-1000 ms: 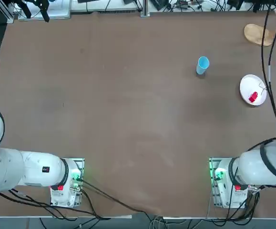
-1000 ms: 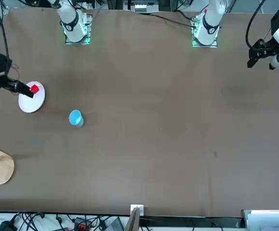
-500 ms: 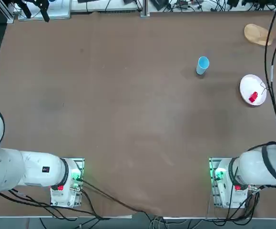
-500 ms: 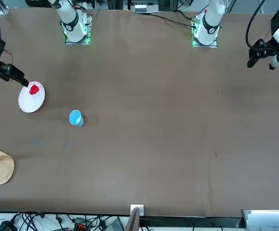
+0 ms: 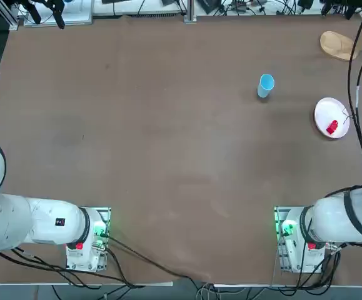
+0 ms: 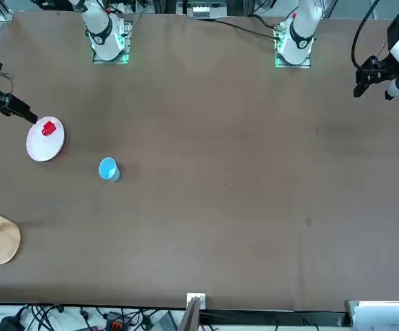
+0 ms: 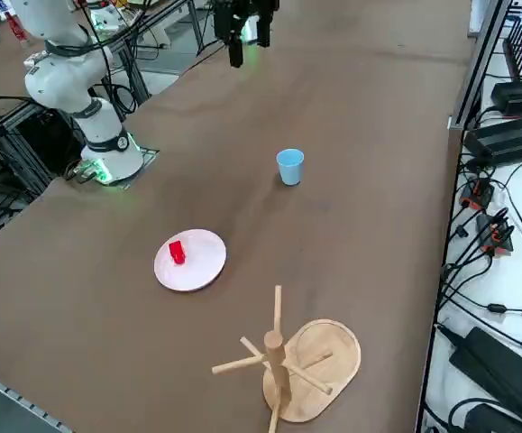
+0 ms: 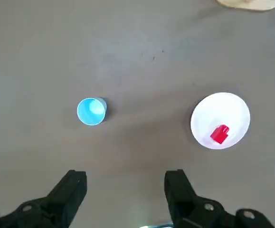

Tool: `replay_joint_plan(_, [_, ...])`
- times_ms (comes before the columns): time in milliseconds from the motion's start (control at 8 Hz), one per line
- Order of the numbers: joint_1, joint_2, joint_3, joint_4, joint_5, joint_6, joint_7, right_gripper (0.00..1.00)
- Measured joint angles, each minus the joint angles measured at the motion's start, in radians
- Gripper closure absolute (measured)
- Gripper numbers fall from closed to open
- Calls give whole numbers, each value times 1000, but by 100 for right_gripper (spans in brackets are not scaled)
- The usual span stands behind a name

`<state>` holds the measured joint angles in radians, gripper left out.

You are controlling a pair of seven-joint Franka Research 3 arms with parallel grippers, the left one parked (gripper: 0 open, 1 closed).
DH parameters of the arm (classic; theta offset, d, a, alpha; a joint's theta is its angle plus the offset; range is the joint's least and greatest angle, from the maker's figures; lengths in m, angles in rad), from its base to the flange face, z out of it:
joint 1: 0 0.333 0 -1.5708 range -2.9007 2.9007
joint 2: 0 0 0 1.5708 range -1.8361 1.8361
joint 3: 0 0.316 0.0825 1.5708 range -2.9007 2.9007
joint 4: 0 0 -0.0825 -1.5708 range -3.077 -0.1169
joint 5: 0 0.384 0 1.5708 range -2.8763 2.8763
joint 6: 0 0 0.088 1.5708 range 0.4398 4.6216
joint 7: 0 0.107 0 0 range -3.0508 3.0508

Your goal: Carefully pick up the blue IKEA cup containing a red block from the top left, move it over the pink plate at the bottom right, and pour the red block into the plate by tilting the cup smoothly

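Broadly, the brown worktop (image 5: 168, 144) carries everything, and the right arm (image 5: 356, 212) reaches out above its edge. The hand (image 8: 128, 175) stands open over it, its fingers spread wide with nothing between them. Next in size comes the wooden stand (image 7: 337, 347), pegs rising from a flat base, apart from the rest. The pale pink plate (image 7: 202, 266) lies flat, shallow and round; it looks light and stiff, and a knock at the rim would probably slide it. Well apart from it, the blue cup (image 7: 289, 170) stands upright, with no red showing inside. It is likely thin, smooth plastic, light enough to tip if brushed, with a little give under a hard squeeze. Any further grip seems best taken across opposite sides of the wall, around mid-height, clear of the rim. Smallest is the red block (image 7: 178, 253), resting on the plate, so the pour looks done. It seems light and firm, and it could skid if the plate were jolted; the hand had best leave both alone.
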<state>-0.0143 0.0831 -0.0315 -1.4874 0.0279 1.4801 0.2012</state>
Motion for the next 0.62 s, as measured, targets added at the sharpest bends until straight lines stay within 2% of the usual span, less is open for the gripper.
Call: replay_joint_plan(625, [3, -3, 1, -1, 5, -3, -1, 0])
